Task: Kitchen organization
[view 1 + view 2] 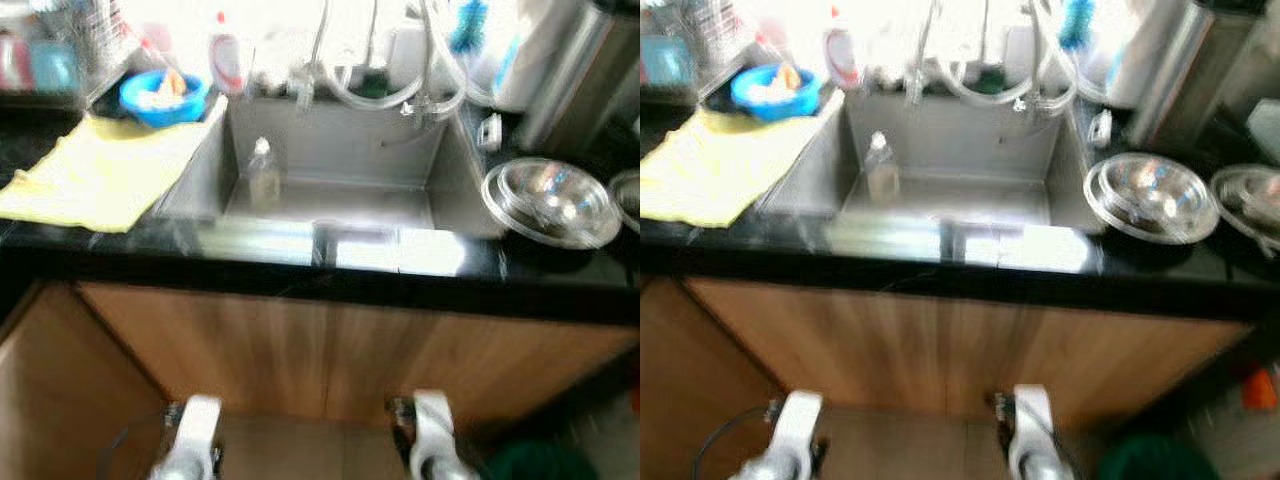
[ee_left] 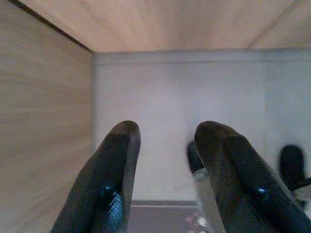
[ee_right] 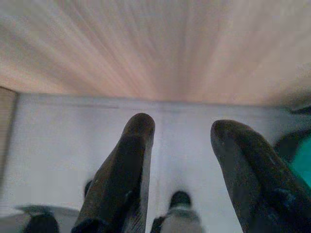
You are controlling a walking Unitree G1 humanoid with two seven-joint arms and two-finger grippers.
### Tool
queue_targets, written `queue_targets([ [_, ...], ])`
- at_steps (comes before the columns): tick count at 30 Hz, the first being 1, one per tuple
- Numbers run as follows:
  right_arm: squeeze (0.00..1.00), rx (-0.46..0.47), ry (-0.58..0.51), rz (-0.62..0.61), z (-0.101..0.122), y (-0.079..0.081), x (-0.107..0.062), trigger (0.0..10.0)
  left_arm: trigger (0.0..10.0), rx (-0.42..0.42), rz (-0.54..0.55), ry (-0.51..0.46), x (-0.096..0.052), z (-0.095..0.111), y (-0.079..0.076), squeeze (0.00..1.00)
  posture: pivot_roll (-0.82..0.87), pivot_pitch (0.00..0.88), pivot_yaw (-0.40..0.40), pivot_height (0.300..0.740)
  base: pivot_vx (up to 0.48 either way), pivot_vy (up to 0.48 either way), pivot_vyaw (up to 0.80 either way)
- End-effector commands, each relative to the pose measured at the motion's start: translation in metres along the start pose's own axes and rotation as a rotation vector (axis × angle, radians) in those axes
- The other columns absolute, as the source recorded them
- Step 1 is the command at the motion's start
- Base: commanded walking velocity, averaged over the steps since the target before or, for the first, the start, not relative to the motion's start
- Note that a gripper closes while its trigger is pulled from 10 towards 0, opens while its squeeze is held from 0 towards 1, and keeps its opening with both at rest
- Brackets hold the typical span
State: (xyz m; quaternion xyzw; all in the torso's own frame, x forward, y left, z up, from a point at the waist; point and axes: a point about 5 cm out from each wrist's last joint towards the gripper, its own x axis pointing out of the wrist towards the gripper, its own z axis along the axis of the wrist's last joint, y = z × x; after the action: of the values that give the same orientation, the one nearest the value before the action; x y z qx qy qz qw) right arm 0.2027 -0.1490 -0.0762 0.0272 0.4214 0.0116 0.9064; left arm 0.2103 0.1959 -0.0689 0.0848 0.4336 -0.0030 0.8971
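Well above both hanging tools, left tool (image 2: 167,170) and right tool (image 3: 187,167) parted, empty: clear bottle (image 1: 264,175) upright in sink (image 1: 330,160). Probably light, slippery; grip mid-body.

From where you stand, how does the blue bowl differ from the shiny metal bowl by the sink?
The blue bowl sits on the counter left of the sink, beside the yellow cloth; the metal bowl sits on the right. The blue bowl looks smaller and holds something pale; the metal bowl is wider, mirror-bright, and its contents cannot be made out. Both are round and rest on the dark counter.
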Motion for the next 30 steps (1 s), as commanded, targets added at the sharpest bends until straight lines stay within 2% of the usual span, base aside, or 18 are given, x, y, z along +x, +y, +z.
queue_targets([
  [1, 0.0, 0.009, 0.033, -0.027, -0.01, -0.01, -0.003, 10.0, 10.0, 0.005, -0.016, -0.012, 0.001, 0.005, -0.008, 0.0, -0.08, 0.0, -0.011, 0.74, 0.0, 0.0, 0.0],
  [11, 0.0, -0.015, 0.049, -0.024, -0.013, -0.01, -0.003, 10.0, 10.0, 0.011, -0.03, -0.015, 0.001, 0.004, -0.01, 0.0, -0.08, 0.0, -0.013, 0.74, 0.0, 0.0, 0.0],
  [21, 0.0, -0.031, 0.003, -0.013, -0.01, -0.009, -0.004, 10.0, 10.0, 0.015, -0.036, -0.011, 0.001, 0.002, -0.011, 0.0, -0.09, 0.0, -0.019, 0.74, 0.0, 0.0, 0.0],
  [22, 0.0, 0.01, -0.041, -0.043, -0.008, -0.01, -0.004, 10.0, 10.0, 0.024, -0.041, -0.008, 0.001, 0.002, -0.011, 0.0, -0.11, 0.0, -0.01, 0.74, 0.0, 0.0, 0.0],
  [23, 0.0, 0.012, -0.067, -0.069, -0.006, -0.011, -0.005, 10.0, 10.0, 0.03, -0.044, -0.009, 0.001, 0.003, -0.011, 0.0, -0.12, 0.0, -0.006, 0.74, 0.0, 0.0, 0.0],
  [28, 0.0, -0.017, -0.099, -0.103, -0.002, -0.012, -0.005, 10.0, 10.0, 0.032, -0.048, -0.011, 0.001, 0.005, -0.012, 0.0, -0.13, 0.0, -0.004, 0.74, 0.0, 0.0, 0.0],
  [29, 0.0, 0.035, -0.154, -0.094, -0.008, -0.022, -0.01, 10.0, 10.0, 0.033, -0.048, -0.011, 0.001, 0.005, -0.012, 0.0, -0.13, 0.0, -0.004, 0.74, 0.0, 0.0, 0.0],
  [30, 0.0, 0.01, -0.309, -0.133, -0.012, -0.044, -0.028, 10.0, 10.0, 0.032, -0.049, -0.012, 0.001, 0.005, -0.012, 0.0, -0.14, 0.0, -0.004, 0.74, 0.0, 0.0, 0.0],
])
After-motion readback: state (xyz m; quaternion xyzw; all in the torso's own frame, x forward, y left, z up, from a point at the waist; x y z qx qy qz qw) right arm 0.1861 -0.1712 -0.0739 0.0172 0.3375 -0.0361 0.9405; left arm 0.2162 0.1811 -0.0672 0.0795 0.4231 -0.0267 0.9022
